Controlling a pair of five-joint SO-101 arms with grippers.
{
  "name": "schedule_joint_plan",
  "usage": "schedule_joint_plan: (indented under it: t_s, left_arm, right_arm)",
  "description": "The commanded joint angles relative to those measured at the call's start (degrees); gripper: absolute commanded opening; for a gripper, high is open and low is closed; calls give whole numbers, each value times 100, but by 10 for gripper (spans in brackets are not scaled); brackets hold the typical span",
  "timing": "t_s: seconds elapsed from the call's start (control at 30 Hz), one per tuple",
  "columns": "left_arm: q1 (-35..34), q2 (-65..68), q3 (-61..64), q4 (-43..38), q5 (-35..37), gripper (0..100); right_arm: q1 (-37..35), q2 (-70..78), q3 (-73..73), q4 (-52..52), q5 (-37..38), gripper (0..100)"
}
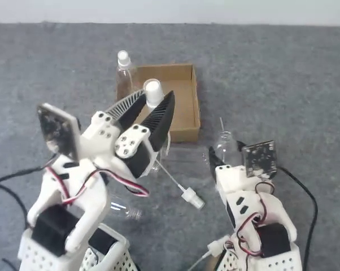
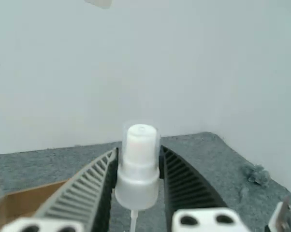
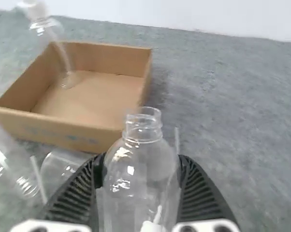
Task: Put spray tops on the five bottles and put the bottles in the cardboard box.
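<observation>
My left gripper (image 1: 154,100) is raised above the cardboard box's (image 1: 187,116) near side, shut on a white spray top (image 1: 153,92) whose thin tube hangs down. In the left wrist view the spray top (image 2: 137,164) stands upright between the ribbed fingers (image 2: 94,188). My right gripper (image 1: 223,157) sits to the right of the box, shut on an upright clear bottle (image 1: 226,144) with an open neck (image 3: 143,121). One capped bottle (image 1: 123,68) stands in the box's far left corner.
A loose spray top (image 1: 191,196) with its tube lies on the grey carpet between the arms. Clear bottles lie near the left arm (image 1: 125,210) and by the box's front (image 3: 63,166). White perforated parts of my arms stand at the near edge.
</observation>
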State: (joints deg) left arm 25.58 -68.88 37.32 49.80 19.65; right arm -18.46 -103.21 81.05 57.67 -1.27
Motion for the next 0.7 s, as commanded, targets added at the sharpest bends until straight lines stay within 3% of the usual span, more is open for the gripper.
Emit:
schedule_joint_plan:
  t_s: [0.0, 0.27, 0.5, 0.67]
  left_arm:
    - [-18, -422, 418, -721, 79, 26]
    - [-18, -563, 760, -1064, 88, 26]
    - [-18, -598, 778, -1240, 97, 26]
    - [-18, -598, 778, -1310, 97, 26]
  right_arm:
    - [-418, -84, 18, -110, 325, 6]
    - [-892, -84, 404, -752, 343, 6]
    - [-1349, -84, 976, -1622, 1029, 6]
    - [-1578, -84, 1125, -1859, 1064, 6]
